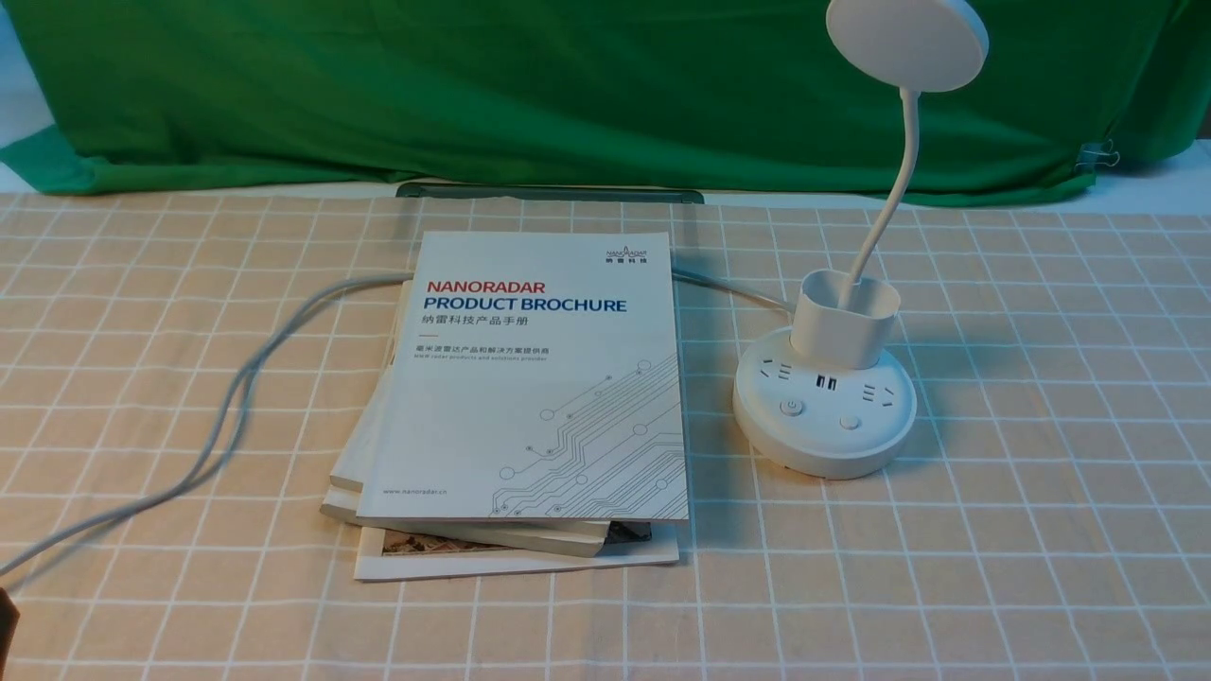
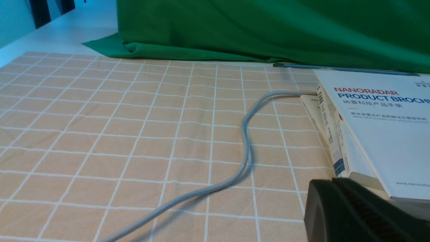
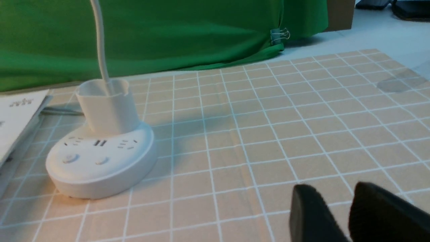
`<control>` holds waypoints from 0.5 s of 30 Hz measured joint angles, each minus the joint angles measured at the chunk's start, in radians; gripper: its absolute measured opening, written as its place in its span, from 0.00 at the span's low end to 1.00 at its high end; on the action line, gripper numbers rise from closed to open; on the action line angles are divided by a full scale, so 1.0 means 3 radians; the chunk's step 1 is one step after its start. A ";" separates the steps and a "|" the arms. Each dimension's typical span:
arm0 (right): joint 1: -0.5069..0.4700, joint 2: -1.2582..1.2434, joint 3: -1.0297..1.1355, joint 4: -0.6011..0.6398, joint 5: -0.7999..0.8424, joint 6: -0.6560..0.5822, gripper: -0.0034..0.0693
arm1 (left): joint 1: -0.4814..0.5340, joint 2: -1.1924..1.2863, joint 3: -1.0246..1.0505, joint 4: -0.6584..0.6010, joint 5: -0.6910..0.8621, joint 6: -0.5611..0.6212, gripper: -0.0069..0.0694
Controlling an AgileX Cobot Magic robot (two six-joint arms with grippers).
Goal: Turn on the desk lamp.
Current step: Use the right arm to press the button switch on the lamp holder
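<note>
Front view: desk lamp (image 1: 825, 402) standing toward the counter's right far side, beside stacked brochures (image 1: 530, 397).
Left wrist view: left gripper (image 2: 362, 215) hovering near a grey cable (image 2: 247, 141); shut on nothing.
Right wrist view: right gripper (image 3: 342, 210) hanging slightly parted, holding nothing.

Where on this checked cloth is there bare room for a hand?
Right of the desk lamp to the cloth's edge is bare, as is the front strip. Left of the brochure stack, only the grey cable crosses. The stack-to-lamp gap is narrow.

L gripper (image 2: 339, 188) raised, short of brochure stack (image 2: 379, 134) | grey cable (image 2: 247, 144) on cloth
</note>
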 joint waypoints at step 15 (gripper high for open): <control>0.0000 0.0000 0.0000 0.0556 0.0004 0.3030 0.38 | 0.0000 0.0000 0.0000 0.0000 0.0000 0.0000 0.12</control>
